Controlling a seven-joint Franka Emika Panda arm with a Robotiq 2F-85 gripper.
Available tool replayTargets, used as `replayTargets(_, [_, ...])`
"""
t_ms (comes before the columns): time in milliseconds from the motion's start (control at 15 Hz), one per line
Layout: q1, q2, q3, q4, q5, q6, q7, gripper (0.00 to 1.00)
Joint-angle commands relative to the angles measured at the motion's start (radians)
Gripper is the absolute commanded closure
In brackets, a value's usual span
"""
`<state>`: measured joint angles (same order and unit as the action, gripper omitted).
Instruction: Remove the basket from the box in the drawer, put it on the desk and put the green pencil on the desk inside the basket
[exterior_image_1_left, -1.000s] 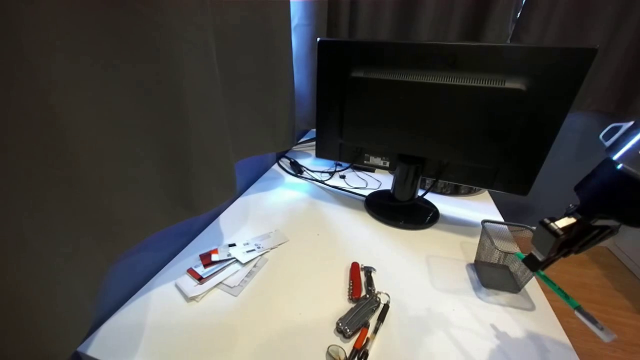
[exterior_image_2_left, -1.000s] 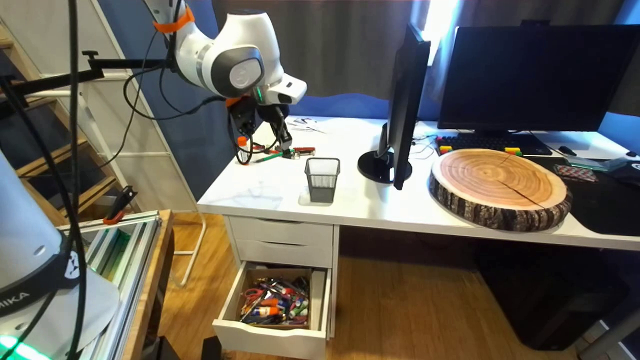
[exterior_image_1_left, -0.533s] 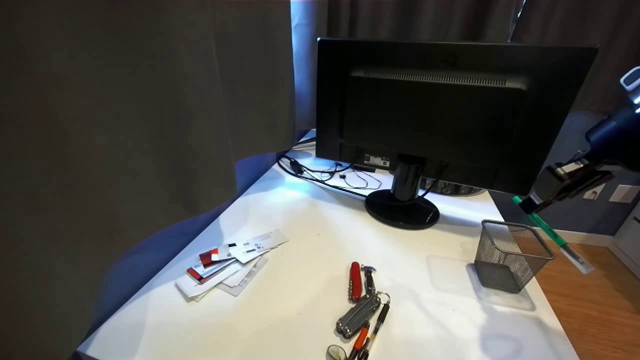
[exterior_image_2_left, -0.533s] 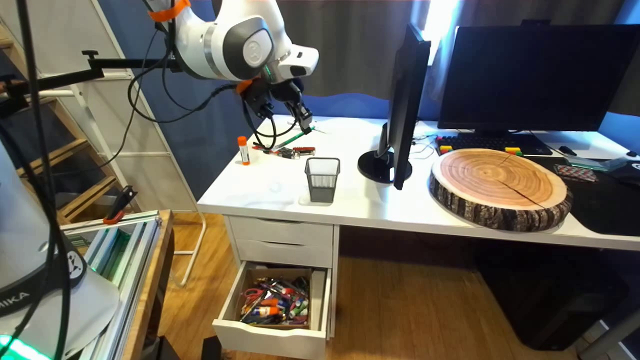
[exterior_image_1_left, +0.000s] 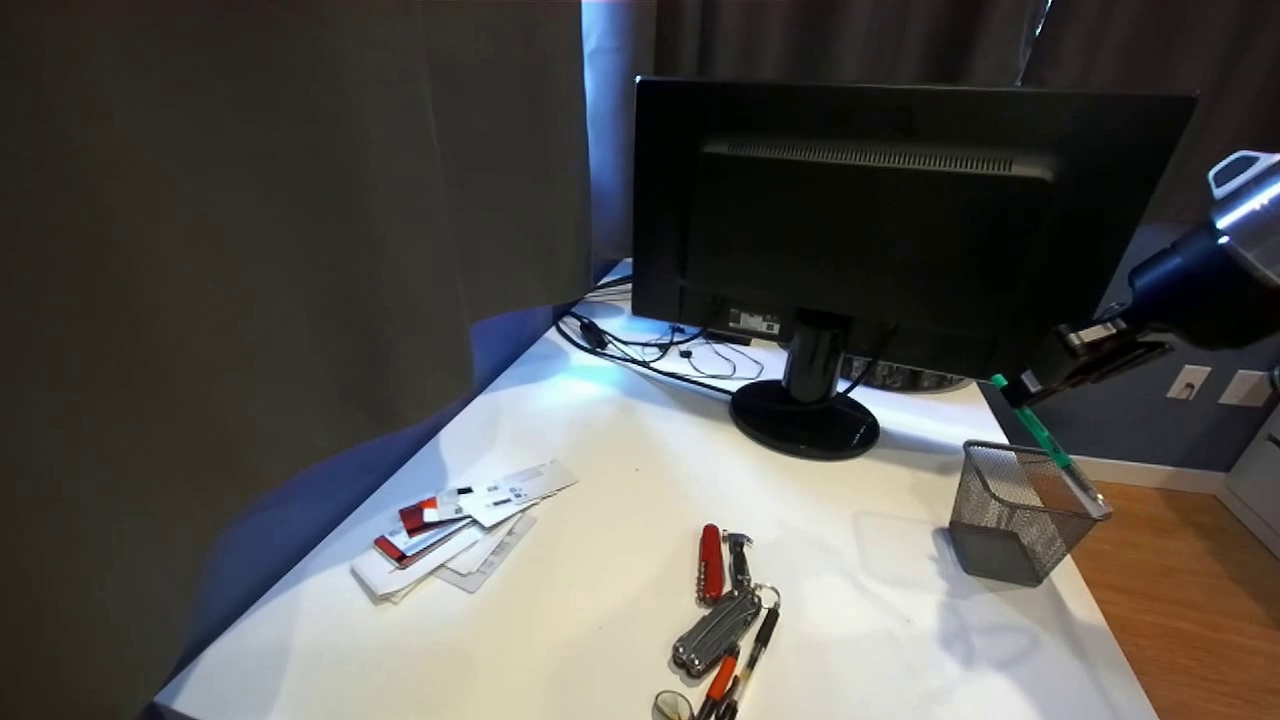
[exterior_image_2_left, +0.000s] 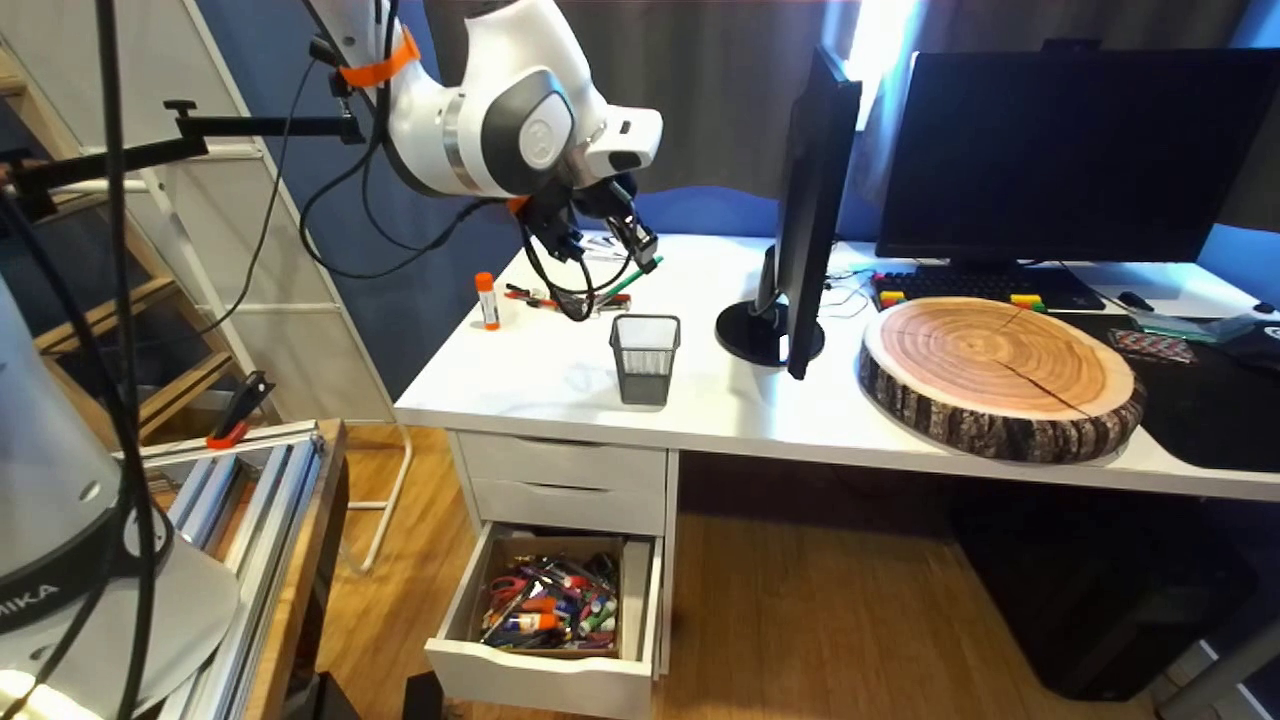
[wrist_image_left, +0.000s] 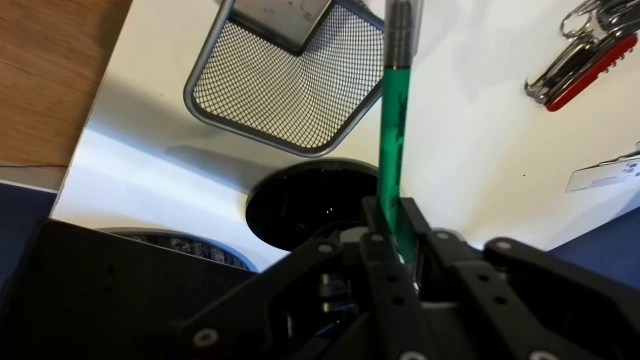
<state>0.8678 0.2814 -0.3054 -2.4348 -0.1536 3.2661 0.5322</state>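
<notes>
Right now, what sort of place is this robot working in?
It looks like a study or office, maybe in someone's home: there's a white desk, a computer monitor, and an open drawer holding a jumble of stationery.

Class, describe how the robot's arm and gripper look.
The arm is white, rounded, with a grey joint cap, an orange band and black cables; its dark base collar shows "MIKA". The gripper is black, with slim fingers and pale bolts.
</notes>
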Motion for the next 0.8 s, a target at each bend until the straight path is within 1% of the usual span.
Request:
replayTargets(0, [0.076, 0.095, -0.090, 0.065, 0.002, 0.076, -0.016, 0.97])
replayTargets(133, [0.118, 0.132, -0.142, 0.084, 0.014, 0.106, -0.029, 0.97])
replayTargets(333, [0.146, 0.186, -0.179, 0.109, 0.022, 0.142, -0.028, 0.97])
replayTargets(667, [0.140, 0.253, -0.173, 0.145, 0.018, 0.175, -0.022, 0.97])
replayTargets(733, [0.138, 0.261, -0.173, 0.147, 0.017, 0.179, -0.022, 0.95])
